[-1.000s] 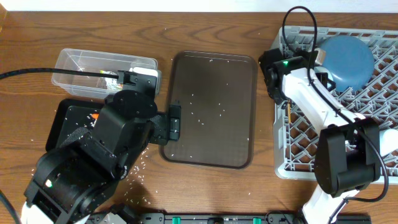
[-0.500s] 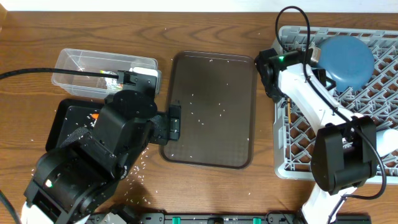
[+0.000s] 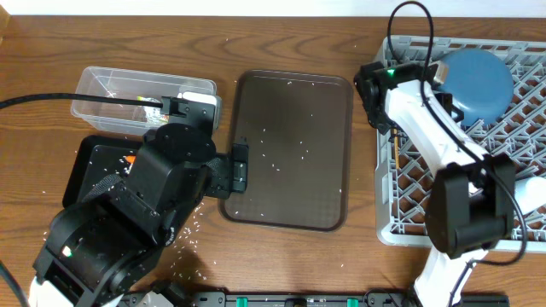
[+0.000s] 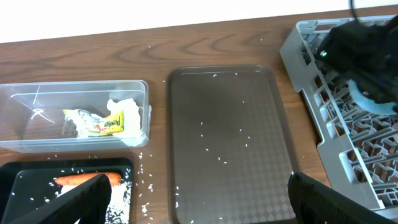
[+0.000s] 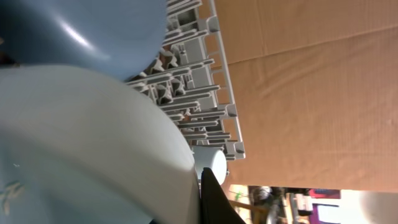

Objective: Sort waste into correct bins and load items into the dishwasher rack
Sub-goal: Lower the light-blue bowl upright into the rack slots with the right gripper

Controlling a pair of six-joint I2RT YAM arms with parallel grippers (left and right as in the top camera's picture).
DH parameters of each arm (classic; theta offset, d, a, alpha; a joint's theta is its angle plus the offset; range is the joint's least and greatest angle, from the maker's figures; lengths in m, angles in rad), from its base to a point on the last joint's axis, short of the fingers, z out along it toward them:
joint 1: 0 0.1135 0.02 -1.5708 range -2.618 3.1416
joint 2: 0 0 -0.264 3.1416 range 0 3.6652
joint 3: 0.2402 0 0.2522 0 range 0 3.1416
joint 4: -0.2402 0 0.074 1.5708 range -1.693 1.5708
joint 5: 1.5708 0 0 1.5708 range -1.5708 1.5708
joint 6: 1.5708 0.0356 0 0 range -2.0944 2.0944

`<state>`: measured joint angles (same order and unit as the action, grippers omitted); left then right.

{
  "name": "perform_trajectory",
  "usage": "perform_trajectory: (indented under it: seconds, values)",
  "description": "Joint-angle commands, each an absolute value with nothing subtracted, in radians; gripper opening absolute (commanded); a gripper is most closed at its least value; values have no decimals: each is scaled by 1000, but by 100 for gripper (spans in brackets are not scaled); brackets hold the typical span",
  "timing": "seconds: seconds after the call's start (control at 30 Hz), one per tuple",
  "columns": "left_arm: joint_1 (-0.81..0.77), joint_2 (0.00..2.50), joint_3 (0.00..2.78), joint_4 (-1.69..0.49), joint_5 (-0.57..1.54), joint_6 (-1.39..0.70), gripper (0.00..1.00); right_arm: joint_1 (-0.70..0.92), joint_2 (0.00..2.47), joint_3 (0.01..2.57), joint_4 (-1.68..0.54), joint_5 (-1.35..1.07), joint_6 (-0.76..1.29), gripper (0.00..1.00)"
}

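My right gripper (image 3: 433, 75) is over the far left corner of the grey dishwasher rack (image 3: 512, 170), next to the dark blue dish (image 3: 478, 81) lying in it. In the right wrist view the white bowl (image 5: 81, 143) fills the foreground, with one black finger (image 5: 202, 186) pressed against its rim. The other finger is hidden. A small pale cup (image 5: 210, 163) sits in the rack beyond. My left gripper (image 4: 199, 205) is open and empty above the near left edge of the brown serving tray (image 4: 230, 137). The clear tub (image 4: 37, 93) holds the wrapper (image 4: 102, 121) and tissue (image 4: 127, 106). The black tray (image 4: 25, 174) holds the carrot (image 4: 84, 180) and rice.
Rice grains are scattered on the brown serving tray (image 3: 290, 145) and on the table beside the black tray (image 3: 94, 162). The clear tub (image 3: 102, 85) stands behind it. A thin wooden stick (image 3: 398, 156) lies along the rack's left side. Black cables run to both arms.
My right wrist has shifted a little left and then back right at the rack's corner. The left arm has not moved.
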<state>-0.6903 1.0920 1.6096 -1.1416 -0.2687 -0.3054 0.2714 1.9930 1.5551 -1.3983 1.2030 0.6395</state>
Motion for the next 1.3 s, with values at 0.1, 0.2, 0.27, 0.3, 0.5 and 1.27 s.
perform_trajectory:
  seconds: [0.1,0.2,0.27,0.3,0.5,1.27]
  values:
    - [-691,1090,1612,-1140,-271,-289,91,265,2070,1572,-1424,1195,642,1]
    - [-691,1090,1612,-1140,-271,-289,91,282,2073,1572,-1433,1185,643,1]
    - [-691,1090,1612,-1140,-271,-289,91,299,2072,1573,-1433,1187,642,1]
    - [-691,1090,1612,-1140,-271,-289,91,306,2072,1573,-1436,1195,643,1]
    - [-691,1090,1612,-1140,-271,-289,91,308,2072,1575,-1475,1253,643,1]
    - [-691,1090,1612,-1140,-271,-289,92,321,2072,1574,-1505,1179,642,25]
